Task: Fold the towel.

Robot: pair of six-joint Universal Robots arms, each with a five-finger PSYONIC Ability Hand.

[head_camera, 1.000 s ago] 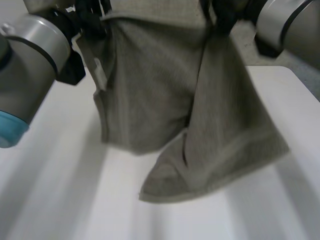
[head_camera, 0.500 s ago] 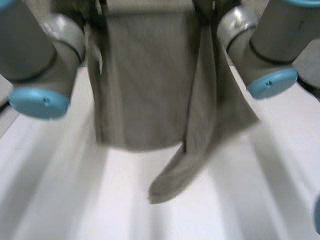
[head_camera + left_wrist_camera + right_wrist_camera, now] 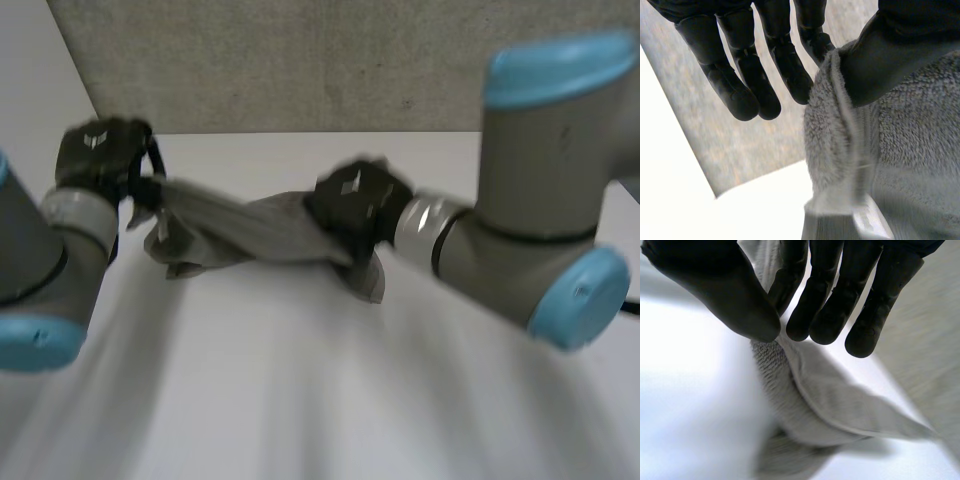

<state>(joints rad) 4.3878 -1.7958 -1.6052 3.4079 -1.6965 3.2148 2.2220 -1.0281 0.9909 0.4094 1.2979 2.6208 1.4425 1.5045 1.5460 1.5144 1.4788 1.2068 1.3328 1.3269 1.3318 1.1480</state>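
Grey towel (image 3: 250,232) bunched, long axis hand to hand: left hand (image 3: 100,150) pinches one end, right hand (image 3: 355,200) pinches opposite end.

Was built of grey tubular joints on left arm (image 3: 40,260) and right arm (image 3: 545,190), capped light blue. Ended in black left hand (image 3: 100,150) and right hand (image 3: 355,205), each bearing a small white mark, with silvery cuff (image 3: 420,225) at four o'clock of the right.

Likely a robotics lab, plain white table (image 3: 300,400), grey speckled backdrop (image 3: 300,60).
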